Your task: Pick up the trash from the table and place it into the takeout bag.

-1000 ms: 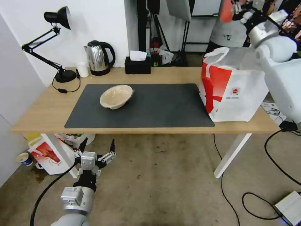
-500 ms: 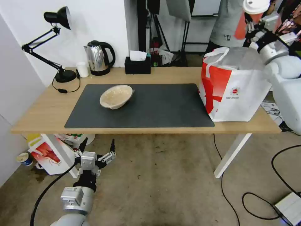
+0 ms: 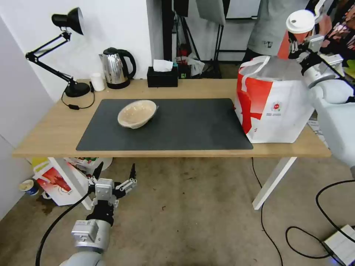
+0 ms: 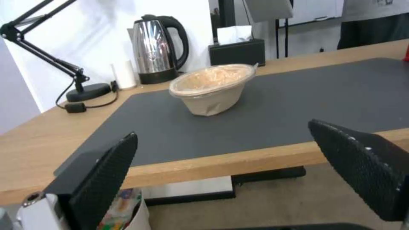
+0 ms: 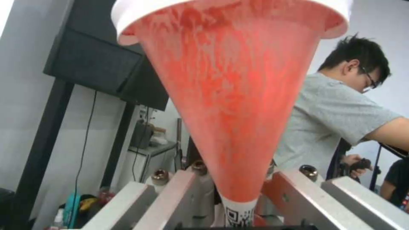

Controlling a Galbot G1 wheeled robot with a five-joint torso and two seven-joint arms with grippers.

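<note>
My right gripper [image 3: 303, 46] is shut on the red drink cup [image 3: 300, 21] with a white lid, holding it above the back right corner of the open takeout bag [image 3: 273, 107]. In the right wrist view the cup [image 5: 230, 95] rises between the metal fingers [image 5: 298, 195]. The bag stands at the right end of the table [image 3: 55, 133]. A beige shallow bowl [image 3: 137, 113] sits tilted on the dark grey mat [image 3: 185, 129]. My left gripper [image 3: 112, 177] is held open in front of the table's front edge; its view shows the bowl [image 4: 211, 89] beyond the fingers [image 4: 106, 179].
A desk lamp [image 3: 70, 22], a kettle [image 3: 116, 68], a small white cup [image 3: 97, 82] and a black tissue box [image 3: 162, 76] line the table's back. A smaller red-and-white bag [image 3: 55, 181] stands on the floor under the left end. Cables [image 3: 321, 199] lie at the right.
My right arm has carried the red cup rightward and then down a little, to above the bag's back right corner. The left arm and the bowl have not moved.
</note>
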